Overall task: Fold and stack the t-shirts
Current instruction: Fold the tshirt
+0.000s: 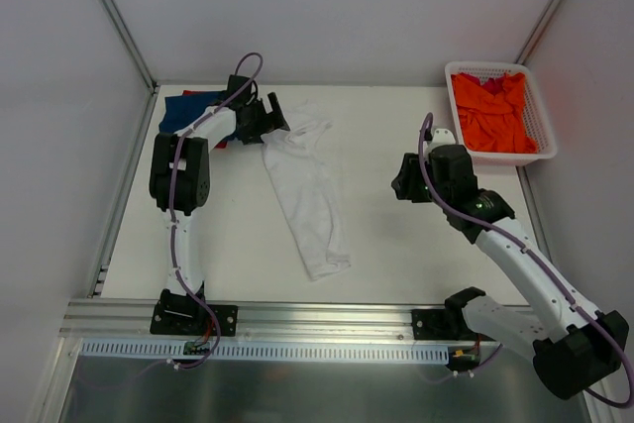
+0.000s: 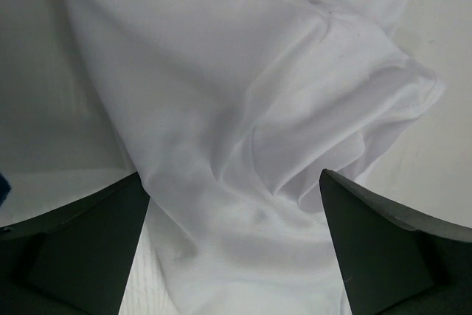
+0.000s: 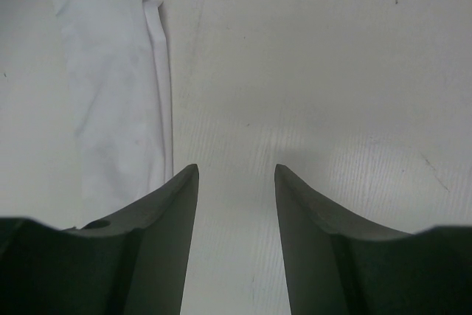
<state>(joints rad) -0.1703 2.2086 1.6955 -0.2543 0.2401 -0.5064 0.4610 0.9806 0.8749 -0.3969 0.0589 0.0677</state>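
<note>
The white t-shirt (image 1: pixel 307 190) lies as a long, narrow, rumpled strip down the middle of the table. My left gripper (image 1: pixel 269 118) is open right over its upper end; in the left wrist view white cloth (image 2: pixel 243 130) fills the gap between the wide-spread fingers (image 2: pixel 81 248). The dark blue t-shirt (image 1: pixel 186 111) lies at the far left with a bit of the red t-shirt (image 1: pixel 220 143) showing under it. The orange t-shirt (image 1: pixel 492 114) lies in the basket. My right gripper (image 1: pixel 401 185) is open and empty over bare table, right of the white t-shirt (image 3: pixel 110 86).
A white lattice basket (image 1: pixel 542 126) stands at the far right corner. Grey walls enclose the table on the left, back and right. A metal rail (image 1: pixel 317 316) runs along the near edge with both arm bases.
</note>
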